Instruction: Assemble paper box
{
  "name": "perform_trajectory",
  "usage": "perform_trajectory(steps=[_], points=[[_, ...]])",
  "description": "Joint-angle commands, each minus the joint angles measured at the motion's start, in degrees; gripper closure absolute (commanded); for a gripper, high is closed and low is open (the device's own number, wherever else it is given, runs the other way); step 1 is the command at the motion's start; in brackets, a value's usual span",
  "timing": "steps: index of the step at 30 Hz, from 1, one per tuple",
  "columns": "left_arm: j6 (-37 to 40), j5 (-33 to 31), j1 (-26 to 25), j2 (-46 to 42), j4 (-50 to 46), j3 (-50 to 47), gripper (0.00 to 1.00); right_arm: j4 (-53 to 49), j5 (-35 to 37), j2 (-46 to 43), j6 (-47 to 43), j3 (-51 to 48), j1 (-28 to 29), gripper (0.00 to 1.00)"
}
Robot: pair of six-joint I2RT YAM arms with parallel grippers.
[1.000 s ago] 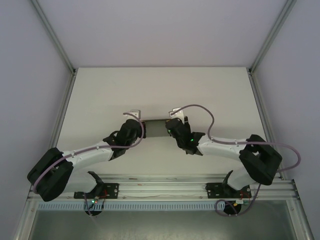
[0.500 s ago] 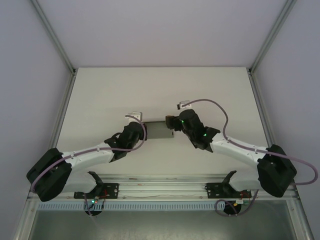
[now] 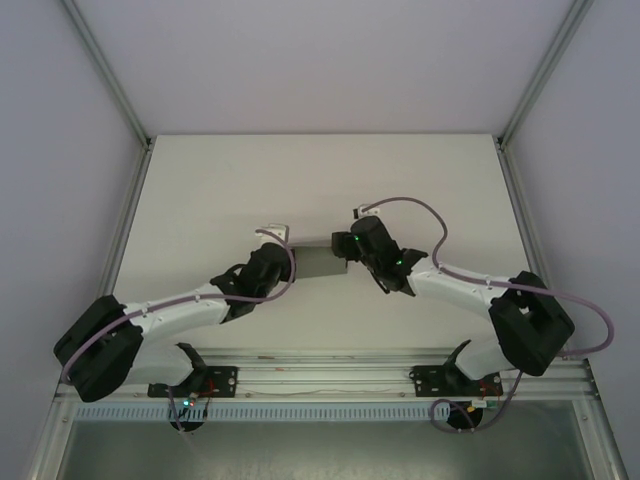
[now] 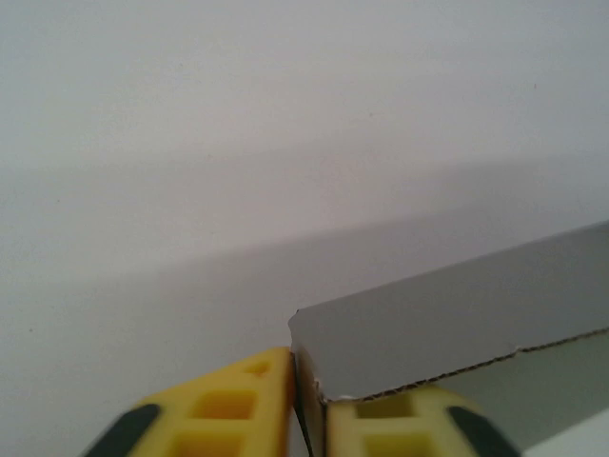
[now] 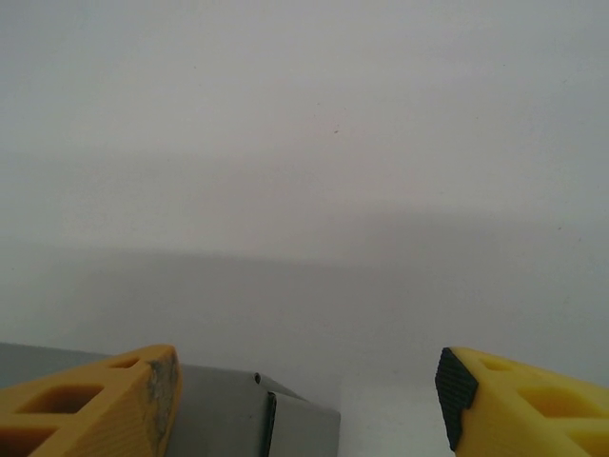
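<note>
In the middle of the bench (image 3: 320, 180) sits the paper box (image 3: 320, 263), a low grey shape with its long side running left to right between my two arms. I cannot tell from above whether it rests on the surface or is held just off it.

On the left wrist camera the paper box (image 4: 447, 324) shows a flat grey panel with a raw, slightly ragged cut edge along its lower side, and one corner points toward the lens. The left hand (image 3: 288, 262) is at the box's left end. In its own view the left hand (image 4: 309, 400) has its yellow fingers (image 4: 219, 414) drawn close together, and the cardboard wall at that corner is pinched in the narrow slot between them.

The right hand (image 3: 346, 248) is at the box's right end. In its wrist view the right hand (image 5: 306, 390) stands wide open. The grey end of the box (image 5: 228, 414) lies just beside its left finger (image 5: 95, 400) and reaches partway into the gap. The other finger (image 5: 523, 405) is well apart from the cardboard, over bare white bench.
</note>
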Motion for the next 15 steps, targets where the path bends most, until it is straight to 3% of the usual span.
perform_trajectory(steps=[1,4,10,15], points=[[3.7,7.1,-0.4,-2.3,-10.0,-1.6,0.67,-1.4,-0.2,2.3,0.9,-2.6,0.0,0.29],[6.9,10.8,-0.4,-5.8,-12.7,-0.6,0.38,-1.6,-0.8,2.7,1.4,-2.8,0.0,0.29],[7.3,7.5,-0.2,-10.2,-15.8,0.0,0.00,-1.3,-1.0,3.2,2.3,-4.7,0.0,0.30],[6.5,14.0,-0.1,-10.5,-16.7,3.3,0.00,-1.3,-0.2,4.3,2.5,-5.5,0.0,0.31]])
